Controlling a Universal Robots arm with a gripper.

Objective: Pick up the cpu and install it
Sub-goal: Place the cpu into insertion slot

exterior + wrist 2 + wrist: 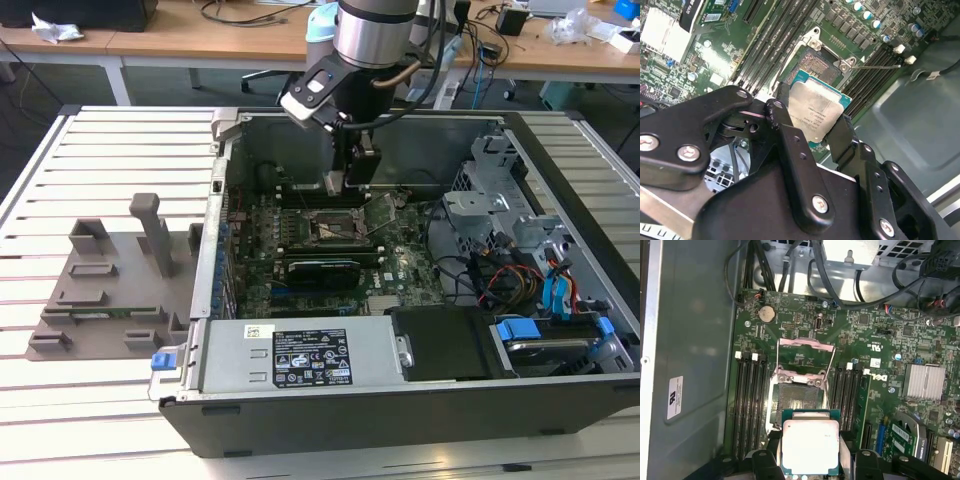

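The cpu [817, 107], a flat square chip with a pale silver top and a thin rim, is clamped by its edges between my two black fingers [785, 125]. My gripper [810, 452] is shut on the cpu [810, 445] and holds it in the air beside the open socket [797, 400], whose metal load plate [805, 347] is swung up. In the exterior view my gripper [350, 185] hangs inside the computer case, just above the socket [330, 228] on the green motherboard [400, 265].
Black memory slots [750, 400] flank the socket on both sides. A long black card [320, 268] lies just in front of it. A power supply [300, 355], drive cage [500, 200] and cables [500, 280] crowd the case. A grey fixture [110, 270] sits at the exterior view's left.
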